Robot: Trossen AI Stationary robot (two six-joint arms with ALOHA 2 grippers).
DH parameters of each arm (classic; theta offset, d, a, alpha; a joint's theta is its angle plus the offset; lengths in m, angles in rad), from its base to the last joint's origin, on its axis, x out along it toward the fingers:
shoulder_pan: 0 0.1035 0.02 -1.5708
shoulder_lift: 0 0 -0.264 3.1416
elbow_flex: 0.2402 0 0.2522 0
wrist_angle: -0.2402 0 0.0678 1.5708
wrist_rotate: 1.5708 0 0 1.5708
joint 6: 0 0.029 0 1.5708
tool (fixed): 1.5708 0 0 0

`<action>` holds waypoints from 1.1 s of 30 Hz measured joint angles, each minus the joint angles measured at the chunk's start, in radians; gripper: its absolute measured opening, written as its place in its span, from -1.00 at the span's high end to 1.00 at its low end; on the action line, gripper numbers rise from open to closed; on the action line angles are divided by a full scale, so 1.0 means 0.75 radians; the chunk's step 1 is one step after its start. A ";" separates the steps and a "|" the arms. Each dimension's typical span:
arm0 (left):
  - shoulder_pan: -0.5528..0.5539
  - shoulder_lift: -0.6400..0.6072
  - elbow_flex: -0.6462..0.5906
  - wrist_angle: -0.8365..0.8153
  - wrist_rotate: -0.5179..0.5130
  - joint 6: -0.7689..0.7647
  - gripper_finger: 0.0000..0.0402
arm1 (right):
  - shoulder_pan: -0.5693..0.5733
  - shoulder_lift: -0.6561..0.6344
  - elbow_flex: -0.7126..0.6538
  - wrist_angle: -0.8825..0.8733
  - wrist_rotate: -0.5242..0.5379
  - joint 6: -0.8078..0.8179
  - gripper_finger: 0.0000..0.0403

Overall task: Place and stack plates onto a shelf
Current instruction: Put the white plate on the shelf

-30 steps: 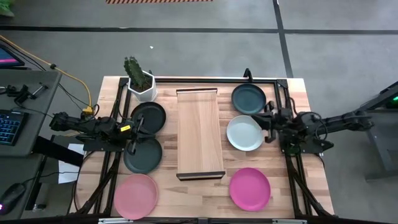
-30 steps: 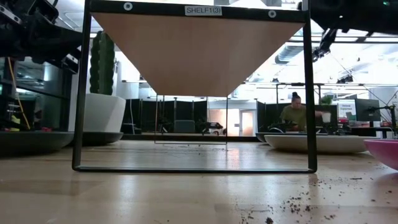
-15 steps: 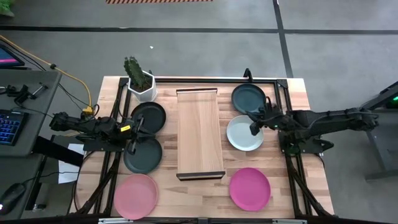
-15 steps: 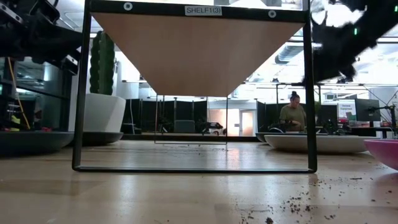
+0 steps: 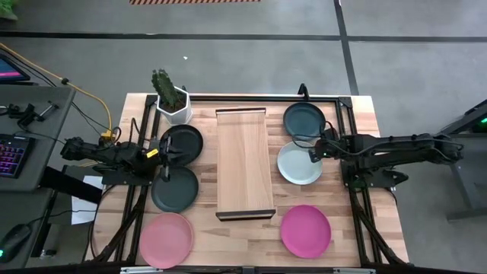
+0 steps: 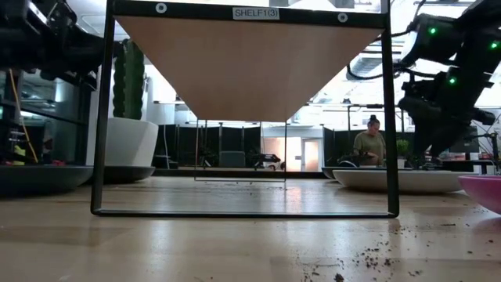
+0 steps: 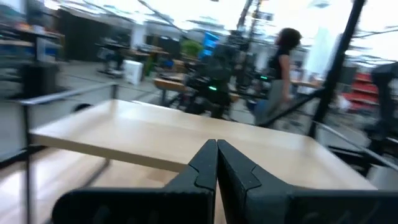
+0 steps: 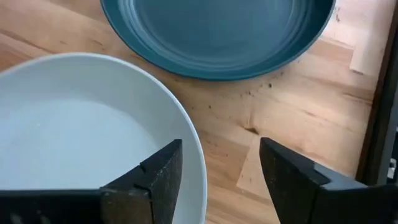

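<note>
The light-wood shelf [image 5: 245, 164] stands mid-table on a dark frame. Left of it lie two dark teal-grey plates [image 5: 182, 143] [image 5: 174, 189] and a pink plate [image 5: 166, 240]. Right of it lie a dark plate [image 5: 304, 120], the pale mint-white plate [image 5: 298, 164] and a pink plate [image 5: 306, 230]. My right gripper [image 8: 221, 180] is open and tipped down over the pale plate's right rim [image 8: 189, 146], one finger over the plate and one over the table. My left gripper [image 7: 216, 163] is shut, level, above the two dark plates on the left.
A white pot with a cactus [image 5: 172, 103] stands at the far left corner. Black frame rails [image 5: 346, 125] run along the table's sides. A desk with a keyboard [image 5: 11, 152] stands left of the table. A person [image 6: 372, 141] is in the room behind.
My right gripper has moved away from the shelf, tipped from level to pointing steeply down, sunk toward the pale plate's right rim and opened. The plates and shelf have stayed in place.
</note>
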 joint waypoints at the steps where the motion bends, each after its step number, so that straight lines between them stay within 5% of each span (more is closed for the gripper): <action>1: 0.000 0.000 0.000 0.001 -0.029 0.000 1.00 | 0.000 0.016 0.000 0.006 0.000 0.012 0.02; 9: 0.000 0.000 0.000 -0.010 -0.132 -0.031 1.00 | 0.005 0.163 0.000 0.023 -0.070 0.078 0.02; 26: -0.001 0.001 0.000 -0.064 0.003 -0.170 1.00 | 0.092 0.248 -0.139 0.271 -0.133 0.195 0.02; 33: -0.001 0.001 0.000 -0.061 -0.103 -0.145 1.00 | 0.103 0.248 -0.140 0.320 -0.133 0.156 0.07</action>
